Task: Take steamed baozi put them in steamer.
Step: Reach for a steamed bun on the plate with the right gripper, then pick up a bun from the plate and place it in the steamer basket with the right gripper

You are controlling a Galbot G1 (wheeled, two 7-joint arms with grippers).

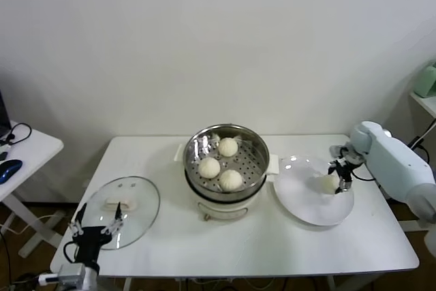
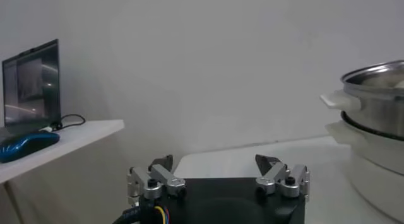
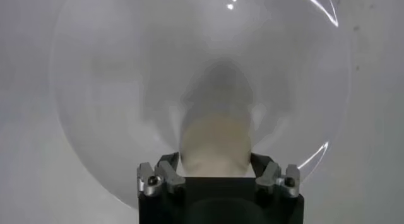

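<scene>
The steamer (image 1: pixel 257 142) stands at the table's middle, and its wall shows in the left wrist view (image 2: pixel 377 93). Three baozi lie on its perforated tray: one at the back (image 1: pixel 227 146), one on the left (image 1: pixel 209 167), one at the front (image 1: pixel 231 180). The fourth baozi (image 1: pixel 330 183) is on the white plate (image 1: pixel 310 212). My right gripper (image 1: pixel 336 179) is down over it. In the right wrist view the gripper (image 3: pixel 214 161) holds this baozi (image 3: pixel 216 137) between its fingers, which touch both sides. My left gripper (image 1: pixel 99 217) is open and empty, raised at the table's front left (image 2: pixel 214 161).
A flat glass lid (image 1: pixel 139 199) lies on the table left of the steamer, just beyond my left gripper. A side table at far left holds a blue mouse (image 1: pixel 8 168) and a laptop (image 2: pixel 30 86). The plate (image 3: pixel 101 86) nearly touches the steamer's right handle.
</scene>
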